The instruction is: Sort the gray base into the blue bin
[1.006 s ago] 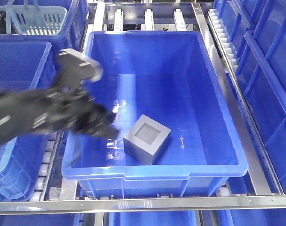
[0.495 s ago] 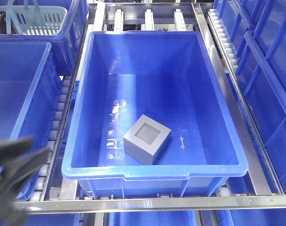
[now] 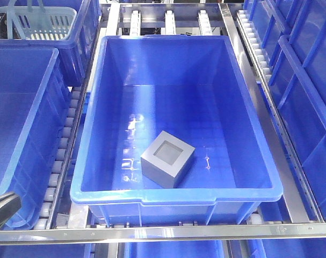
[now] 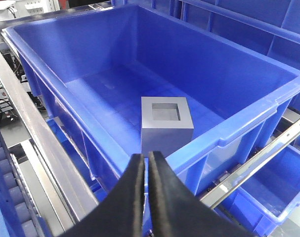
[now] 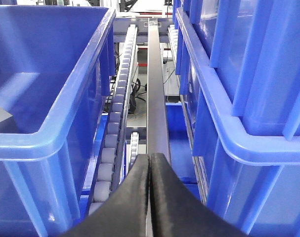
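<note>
Nearest in the left wrist view we see the left gripper, black fingers pressed together with nothing between them, hanging outside the near rim of the blue bin. In the front view only a dark tip of an arm shows at the bottom left corner, too little to tell more. We see the right gripper with fingers together too, empty, over a metal rail and roller track between two blue bins.

Next, the gray base sits on the floor of the blue bin, in its near half, slightly left of centre, recessed square opening facing up, turned at an angle to the walls. We see it touching no wall.

Further out, more blue totes flank left and right. Far left, a pale teal slotted basket sits inside another tote.
</note>
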Motion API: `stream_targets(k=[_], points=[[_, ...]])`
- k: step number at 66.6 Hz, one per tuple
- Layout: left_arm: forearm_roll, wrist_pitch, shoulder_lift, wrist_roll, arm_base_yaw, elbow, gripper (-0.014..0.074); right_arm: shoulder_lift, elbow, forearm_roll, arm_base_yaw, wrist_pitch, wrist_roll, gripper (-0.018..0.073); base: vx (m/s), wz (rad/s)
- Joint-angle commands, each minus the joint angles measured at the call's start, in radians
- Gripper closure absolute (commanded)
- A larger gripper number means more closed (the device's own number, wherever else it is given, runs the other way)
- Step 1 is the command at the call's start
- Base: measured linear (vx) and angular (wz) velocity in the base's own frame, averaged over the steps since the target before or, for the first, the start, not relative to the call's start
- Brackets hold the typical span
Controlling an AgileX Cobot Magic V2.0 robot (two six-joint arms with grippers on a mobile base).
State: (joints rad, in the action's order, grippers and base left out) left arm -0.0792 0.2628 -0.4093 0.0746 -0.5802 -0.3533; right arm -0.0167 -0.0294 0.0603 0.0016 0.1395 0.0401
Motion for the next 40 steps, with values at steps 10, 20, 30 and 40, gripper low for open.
stream_targets(k=[10,20,30,40], points=[[-0.004,-0.074,-0.004,-0.004,0.0,-0.026,0.0603,-0.01,-0.017,0.007,0.002,-0.079,-0.007,0.0568,0.0,0.0],[-0.004,-0.074,-0.004,-0.004,0.0,-0.026,0.0603,-0.01,-0.017,0.007,0.002,-0.079,-0.007,0.0568,0.0,0.0],[-0.003,-0.076,-0.004,-0.004,0.0,-0.026,0.0603,-0.01,-0.017,0.007,0.002,-0.079,-0.007,0.0568,0.0,0.0],[0.048,-0.102,0.001,0.022,0.016,0.004,0.0603,-0.01,-0.017,0.007,0.002,-0.079,-0.007,0.0568,0.0,0.0]])
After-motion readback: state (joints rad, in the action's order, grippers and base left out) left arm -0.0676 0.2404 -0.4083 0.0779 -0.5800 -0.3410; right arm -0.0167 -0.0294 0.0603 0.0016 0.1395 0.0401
